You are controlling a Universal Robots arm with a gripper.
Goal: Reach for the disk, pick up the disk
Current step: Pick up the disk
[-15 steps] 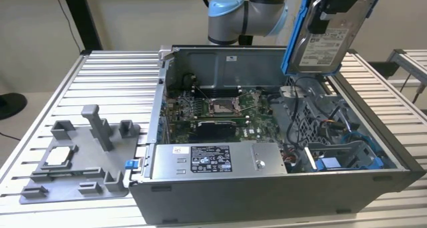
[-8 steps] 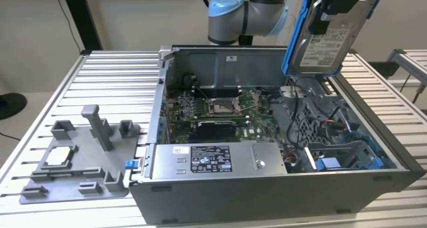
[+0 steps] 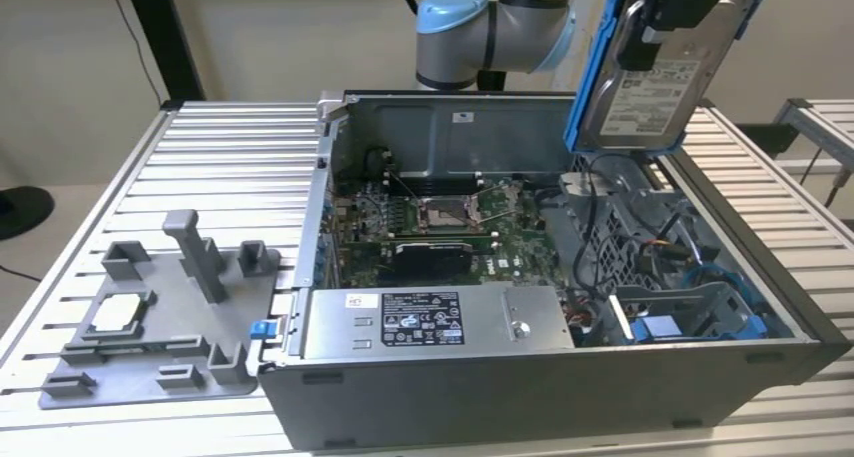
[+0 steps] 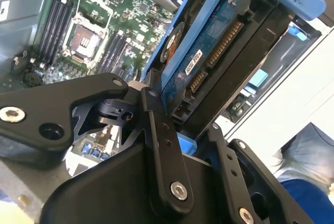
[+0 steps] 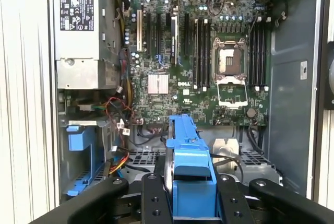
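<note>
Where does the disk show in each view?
Exterior view: disk upright at the top, raised above the open case.
Second wrist view: disk between the gripper fingers.
First wrist view: disk edge-on, low centre.
Shared landmark: processor socket.

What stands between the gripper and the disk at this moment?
Nothing visible does. The gripper is shut on the disk, its fingers clamping the blue bracket. In the exterior view the disk hangs upright above the open computer case, clear of its parts.
</note>
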